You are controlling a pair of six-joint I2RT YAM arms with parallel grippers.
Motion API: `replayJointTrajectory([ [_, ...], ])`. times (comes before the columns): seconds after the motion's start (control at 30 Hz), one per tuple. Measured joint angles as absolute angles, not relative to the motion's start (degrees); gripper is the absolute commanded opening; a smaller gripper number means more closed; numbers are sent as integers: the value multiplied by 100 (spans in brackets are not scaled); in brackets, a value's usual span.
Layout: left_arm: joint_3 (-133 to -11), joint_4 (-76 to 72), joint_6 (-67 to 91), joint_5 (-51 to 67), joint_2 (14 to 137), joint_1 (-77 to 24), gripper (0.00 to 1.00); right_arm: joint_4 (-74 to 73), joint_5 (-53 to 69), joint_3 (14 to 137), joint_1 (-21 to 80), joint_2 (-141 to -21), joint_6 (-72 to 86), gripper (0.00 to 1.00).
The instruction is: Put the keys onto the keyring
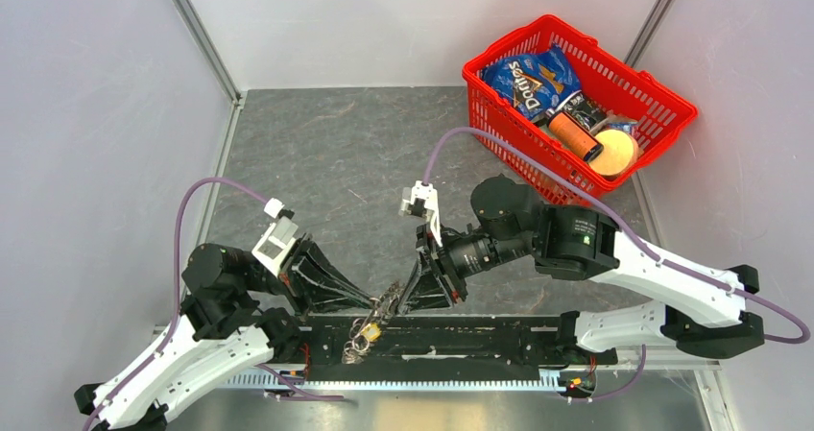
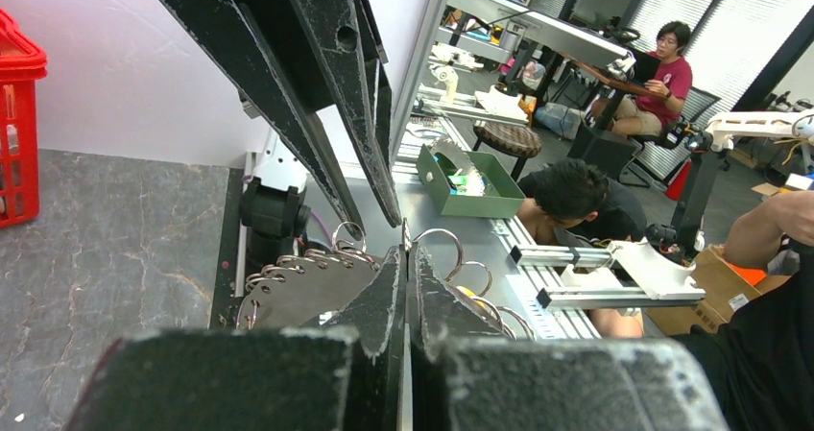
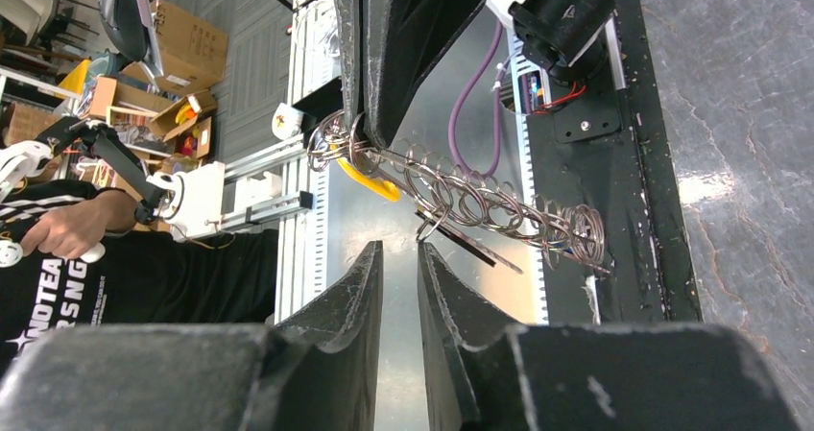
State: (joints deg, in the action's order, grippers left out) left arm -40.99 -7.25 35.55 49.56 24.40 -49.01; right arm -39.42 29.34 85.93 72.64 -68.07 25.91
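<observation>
Closest in, your left tool (image 2: 404, 258) is clamped shut on the keyring (image 3: 480, 205). It holds the ring in the air high over the black rail (image 1: 461, 340) at the near edge of the surface, with the wire coils and silver keys drooping away from the pinch. Your right tool (image 3: 398, 253) faces it from the other side. Its fingers are parted by a narrow gap with nothing between them, near the bunch but not touching it. A yellow-headed key (image 3: 370, 177) hangs in the bunch just beside the left pinch. I can't make out a black or a blue head anywhere.

My read is that the right tool has not yet taken hold of anything. Hold the left clamp steady so the bunch doesn't swing. Bring the right tool in on one loose coil or one key head, not on the tangle, because thin wire is likely to slip out of a shallow pinch. Mind the drop as well, since anything lost here could land on the rail or go over the edge.

Beyond the tools, the grey marbled surface (image 1: 365, 153) runs out to a red basket (image 1: 499, 119) in the far right corner. The basket holds a blue chip bag (image 1: 533, 81) and other groceries. Pale walls close in three sides. Outside the enclosure, the wrist views show a workshop with people sitting at benches.
</observation>
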Motion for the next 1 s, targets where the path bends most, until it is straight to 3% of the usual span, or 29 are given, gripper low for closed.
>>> replayJointTrajectory([
  [1.0, -4132, -609, 3503, 4954, 2421, -4901, 2, -3977, 2344, 8696, 7264, -6840, 2292, 29],
])
